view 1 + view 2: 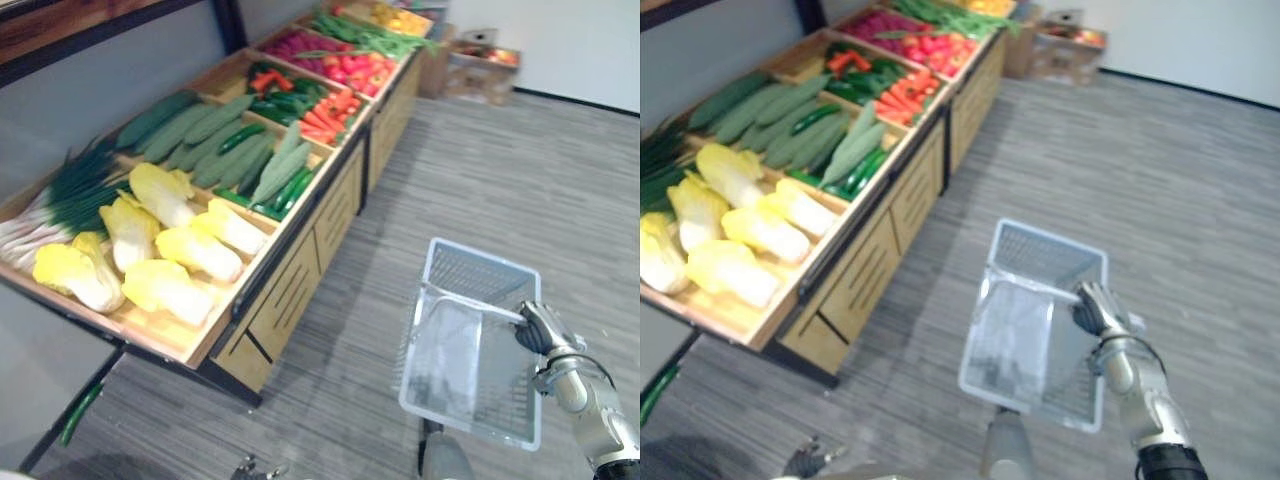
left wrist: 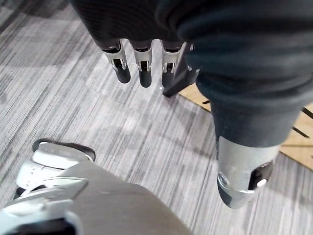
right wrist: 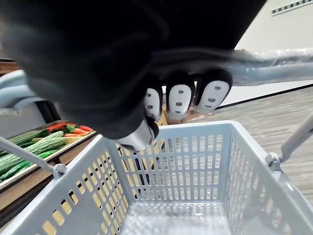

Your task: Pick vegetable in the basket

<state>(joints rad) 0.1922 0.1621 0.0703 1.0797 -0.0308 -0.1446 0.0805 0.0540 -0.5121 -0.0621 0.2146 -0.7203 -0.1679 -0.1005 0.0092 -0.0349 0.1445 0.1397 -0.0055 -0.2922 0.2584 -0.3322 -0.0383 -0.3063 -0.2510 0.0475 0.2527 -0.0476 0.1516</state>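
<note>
Pale grey basket (image 1: 480,270), yellow cabbages (image 1: 165,290)

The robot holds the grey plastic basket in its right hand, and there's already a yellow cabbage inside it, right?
Not quite. The right hand does hold the grey plastic basket, but the basket is empty: the right wrist view shows nothing lying inside it. The yellow cabbages lie on the wooden shelf.

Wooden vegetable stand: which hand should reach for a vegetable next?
Probably left. The left hand hangs empty, fingers relaxed, and the wooden vegetable stand is on that side. The right hand is curled round the handle of the pale grey plastic mesh basket.
</note>
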